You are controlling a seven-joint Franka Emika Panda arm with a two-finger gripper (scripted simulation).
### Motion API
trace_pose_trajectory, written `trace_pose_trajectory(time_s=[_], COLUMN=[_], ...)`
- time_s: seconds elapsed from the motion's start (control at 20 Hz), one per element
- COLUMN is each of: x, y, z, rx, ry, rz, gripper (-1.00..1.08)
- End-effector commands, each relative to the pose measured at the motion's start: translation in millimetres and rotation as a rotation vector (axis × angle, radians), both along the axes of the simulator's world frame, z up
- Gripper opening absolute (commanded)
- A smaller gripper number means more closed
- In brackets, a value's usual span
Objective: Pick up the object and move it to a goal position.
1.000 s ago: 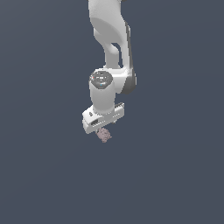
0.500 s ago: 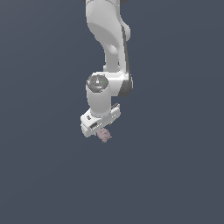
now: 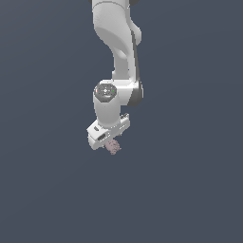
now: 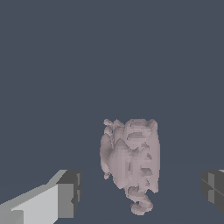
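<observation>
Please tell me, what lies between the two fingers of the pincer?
In the wrist view the pinkish lumpy object lies between the two fingers, with open gaps on both sides. Nothing else is there.

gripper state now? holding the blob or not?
gripper: open, holding nothing; the pink blob sits between the fingers with gaps on both sides.

Flat, even light is falling on me, dim overall against a uniform slate-blue ground. My white arm (image 3: 116,42) is shading softly grey down the exterior view's middle. Nothing is casting a shadow or giving off glare. Edges are looking blocky and slightly jagged in both renders, though nothing is blurring or bending.
</observation>
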State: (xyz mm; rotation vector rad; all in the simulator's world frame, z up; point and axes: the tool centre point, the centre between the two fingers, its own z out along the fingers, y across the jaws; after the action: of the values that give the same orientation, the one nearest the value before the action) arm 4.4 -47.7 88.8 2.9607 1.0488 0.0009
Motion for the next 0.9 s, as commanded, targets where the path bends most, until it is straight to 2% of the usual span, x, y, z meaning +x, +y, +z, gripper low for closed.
trace_pose_trajectory(time_s=[0.0,0.3,0.55,0.6,0.85], x=[-0.6,-1.4,-0.2,-0.2,-0.2], y=[0.0,0.2,0.1,0.1,0.1], z=[-8.6,-38.2,-45.1,-45.1,-45.1], rx=[0.0,0.0,0.0,0.0,0.0], ry=[0.001,0.001,0.001,0.001,0.001], rz=[0.001,0.004,0.004,0.004,0.004], gripper=[1.0,1.0,1.0,-1.0,-1.0])
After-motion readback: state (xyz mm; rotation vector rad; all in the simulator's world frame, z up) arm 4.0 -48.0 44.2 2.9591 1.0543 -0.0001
